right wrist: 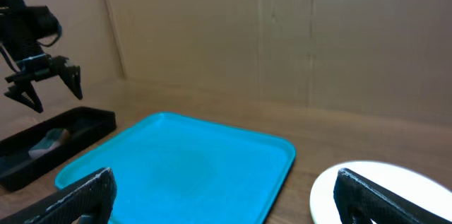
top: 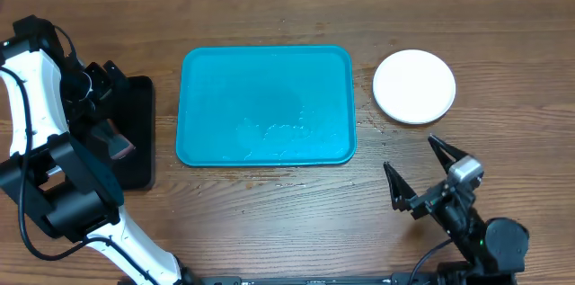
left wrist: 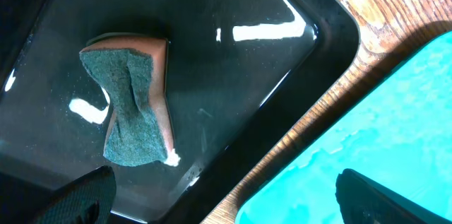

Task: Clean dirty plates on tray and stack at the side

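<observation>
Nearby, a black tray (left wrist: pixel 233 90) beside the turquoise tray (top: pixel 266 78) holds a sponge (left wrist: pixel 131 111).

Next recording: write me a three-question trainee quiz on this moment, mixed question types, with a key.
1. True or false: a plate lies on the turquoise tray.
2. Fill in: the white plate sits on the wood off the tray's ____ end (robot's side).
3. Where is the sponge? A) on the white plate B) in the black tray C) on the turquoise tray

Key: 1 false; 2 right; 3 B
</observation>
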Action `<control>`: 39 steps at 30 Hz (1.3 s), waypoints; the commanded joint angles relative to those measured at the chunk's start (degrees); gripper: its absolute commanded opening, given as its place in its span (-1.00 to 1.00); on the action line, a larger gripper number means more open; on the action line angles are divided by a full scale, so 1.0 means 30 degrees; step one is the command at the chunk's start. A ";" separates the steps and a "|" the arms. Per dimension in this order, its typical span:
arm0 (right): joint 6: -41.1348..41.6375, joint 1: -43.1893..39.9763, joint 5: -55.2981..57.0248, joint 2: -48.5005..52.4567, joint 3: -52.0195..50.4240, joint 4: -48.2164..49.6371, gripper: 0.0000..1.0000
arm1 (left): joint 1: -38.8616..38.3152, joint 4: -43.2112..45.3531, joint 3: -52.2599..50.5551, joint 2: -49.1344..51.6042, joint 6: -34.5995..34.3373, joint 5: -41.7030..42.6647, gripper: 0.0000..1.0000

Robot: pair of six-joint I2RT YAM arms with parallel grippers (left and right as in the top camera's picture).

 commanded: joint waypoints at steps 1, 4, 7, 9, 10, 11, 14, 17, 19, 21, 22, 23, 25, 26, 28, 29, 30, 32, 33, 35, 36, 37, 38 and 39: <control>0.1209 0.0328 0.1756 -0.0750 -0.0925 0.0896 1.00 | 0.0066 0.0015 0.0328 -0.0117 0.0226 0.0131 0.99; 0.1574 0.0415 0.2652 -0.0801 -0.1348 0.1581 1.00 | 0.0066 0.0015 0.0328 -0.0117 0.0226 0.0131 0.99; 0.1574 0.0561 0.3803 -0.0801 -0.1807 0.2273 1.00 | 0.0066 0.0015 0.0328 -0.0117 0.0226 0.0131 0.99; 0.1581 0.0561 0.4743 -0.0801 -0.2295 0.2856 1.00 | 0.0066 0.0015 0.0328 -0.0117 0.0226 0.0131 0.99; 0.1566 0.0561 0.5020 -0.0801 -0.2266 0.2667 1.00 | 0.0066 0.0015 0.0328 -0.0117 0.0226 0.0131 1.00; 0.1566 0.0561 0.5493 -0.0801 -0.2273 0.2550 1.00 | 0.0066 0.0015 0.0328 -0.0117 0.0233 0.0131 0.99; 0.1559 0.0539 0.6441 -0.0801 -0.2266 0.2091 1.00 | 0.0066 0.0015 0.0328 -0.0117 0.0226 0.0131 0.99; 0.1552 0.0539 0.6739 -0.0801 -0.2266 0.0546 1.00 | 0.0066 0.0015 0.0328 -0.0117 0.0226 0.0131 0.99; 0.1399 0.0539 0.7009 -0.0801 -0.2259 0.0007 1.00 | 0.0066 0.0015 0.0328 -0.0117 0.0233 0.0131 1.00; 0.1326 0.0539 0.7184 -0.0801 -0.2259 0.0000 1.00 | 0.0066 0.0015 0.0328 -0.0117 0.0226 0.0131 0.99; 0.1348 0.0539 0.7176 -0.0801 -0.2259 0.0000 1.00 | 0.0066 0.0015 0.0328 -0.0117 0.0233 0.0131 1.00; 0.1370 0.0546 0.7155 -0.0801 -0.2259 0.0022 1.00 | 0.0066 0.0015 0.0328 -0.0117 0.0226 0.0131 0.99; 0.1362 0.0539 0.7162 -0.0801 -0.2259 0.0051 1.00 | 0.0066 0.0015 0.0328 -0.0117 0.0233 0.0131 0.99; 0.1362 0.0539 0.7162 -0.0801 -0.2259 0.0044 1.00 | 0.0066 0.0015 0.0328 -0.0117 0.0226 0.0131 1.00; 0.1362 0.0539 0.7162 -0.0801 -0.2259 0.0044 1.00 | 0.0066 0.0015 0.0328 -0.0117 0.0226 0.0131 1.00; 0.1362 0.0546 0.7169 -0.0801 -0.2259 0.0044 1.00 | 0.0066 0.0015 0.0328 -0.0117 0.0226 0.0131 0.99; 0.1362 0.0539 0.7162 -0.0801 -0.2259 0.0044 1.00 | 0.0066 0.0015 0.0328 -0.0117 0.0226 0.0131 0.99; 0.1362 0.0539 0.7162 -0.0801 -0.2259 0.0044 1.00 | 0.0066 0.0015 0.0328 -0.0117 0.0226 0.0131 0.99; 0.1362 0.0539 0.7162 -0.0801 -0.2259 0.0051 1.00 | 0.0066 0.0015 0.0328 -0.0117 0.0226 0.0131 1.00; 0.1362 0.0546 0.7162 -0.0801 -0.2259 0.0044 1.00 | 0.0066 0.0015 0.0328 -0.0117 0.0226 0.0131 0.99; 0.1362 0.0539 0.7162 -0.0801 -0.2259 0.0051 1.00 | 0.0066 0.0015 0.0328 -0.0117 0.0226 0.0131 0.99; 0.1362 0.0546 0.7162 -0.0801 -0.2259 0.0051 1.00 | 0.0066 0.0015 0.0328 -0.0117 0.0226 0.0131 1.00; 0.1362 0.0546 0.7162 -0.0801 -0.2259 0.0044 1.00 | 0.0066 0.0015 0.0328 -0.0117 0.0226 0.0131 0.99; 0.1362 0.0546 0.7162 -0.0801 -0.2259 0.0044 1.00 | 0.0066 0.0015 0.0328 -0.0117 0.0226 0.0131 0.99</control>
